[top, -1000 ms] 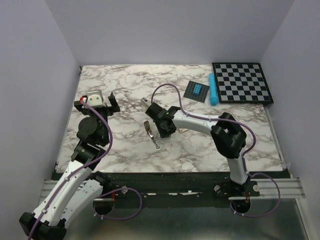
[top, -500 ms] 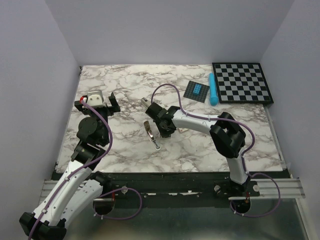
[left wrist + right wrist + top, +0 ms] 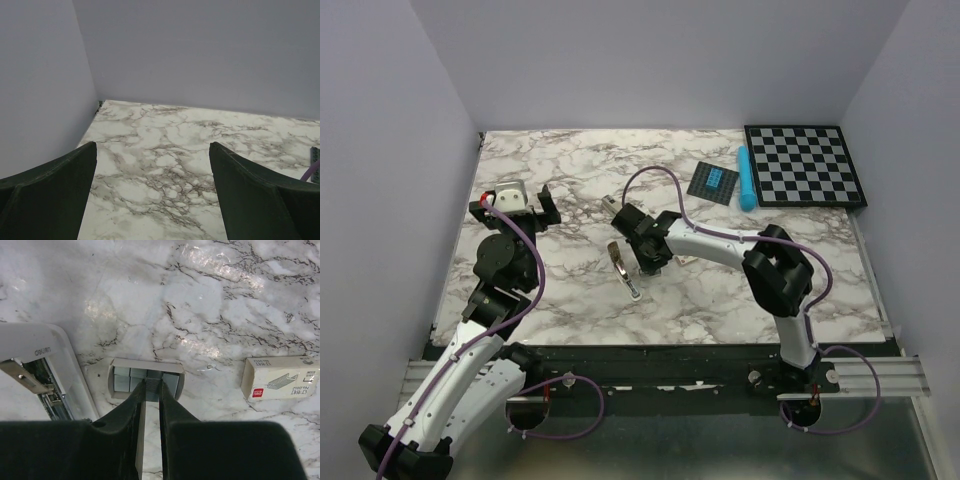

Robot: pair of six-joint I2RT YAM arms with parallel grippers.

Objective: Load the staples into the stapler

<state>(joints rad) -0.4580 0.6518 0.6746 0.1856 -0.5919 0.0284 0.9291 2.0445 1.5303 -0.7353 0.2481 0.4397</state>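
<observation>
One strip of the staples (image 3: 122,381), in its tray on the counter (image 3: 225,305), sits between the right tool (image 3: 152,388) fingers, nearly pressed together, grip unconfirmed; the open stapler (image 3: 55,365) lies just left; the left tool (image 3: 152,147) is spread, well apart.

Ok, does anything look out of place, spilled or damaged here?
Nothing stands out. The staple box is taken apart: its tray of staples sits open, its sleeve lies apart from it, and the stapler lies opened beside the tray. That suits loading; no loose staples show.

Stapler (image 3: 55,360) left — staples (image 3: 121,381) in tray (image 3: 147,365) between — box (image 3: 280,377) right
</observation>
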